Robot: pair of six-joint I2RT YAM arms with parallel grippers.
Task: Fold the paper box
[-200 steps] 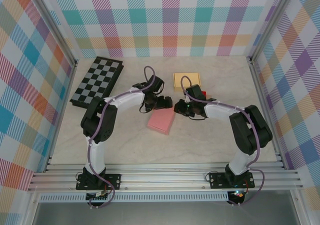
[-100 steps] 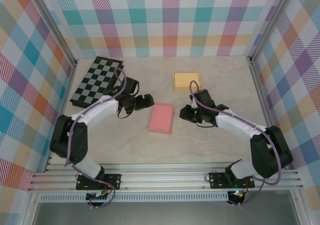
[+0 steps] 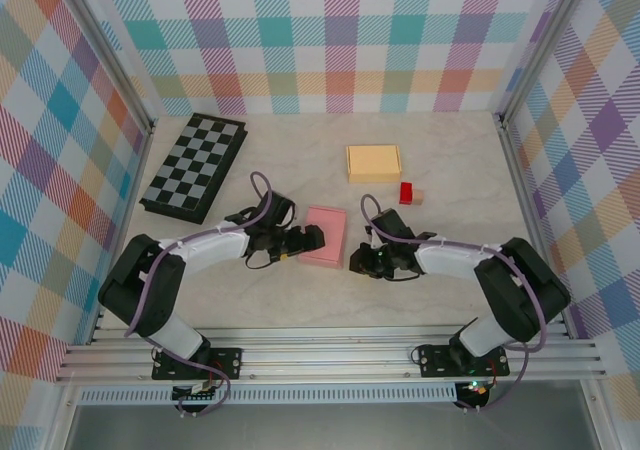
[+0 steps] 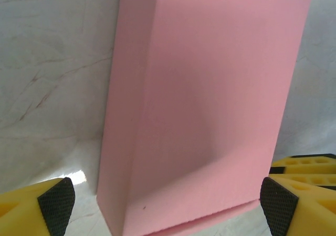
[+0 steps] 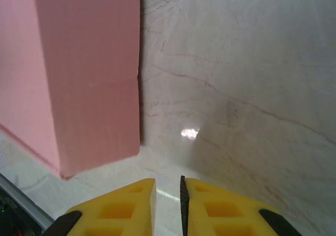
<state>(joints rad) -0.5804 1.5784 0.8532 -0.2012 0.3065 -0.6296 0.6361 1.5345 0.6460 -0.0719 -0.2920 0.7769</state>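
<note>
The flat pink paper box (image 3: 325, 236) looks light and bendy, so hold its thin side edges gently. The left gripper (image 4: 167, 202) is wide open. The right gripper (image 5: 168, 191) is almost closed and empty.

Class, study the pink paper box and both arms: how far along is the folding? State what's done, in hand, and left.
Done: the pink paper box lies flat and looks like a closed block. In hand: the left end effector is open, straddling one end of it. The right end effector, all but shut and empty, sits beside the box. Left: probably pressing down the thin lip at that end, otherwise little.
</note>
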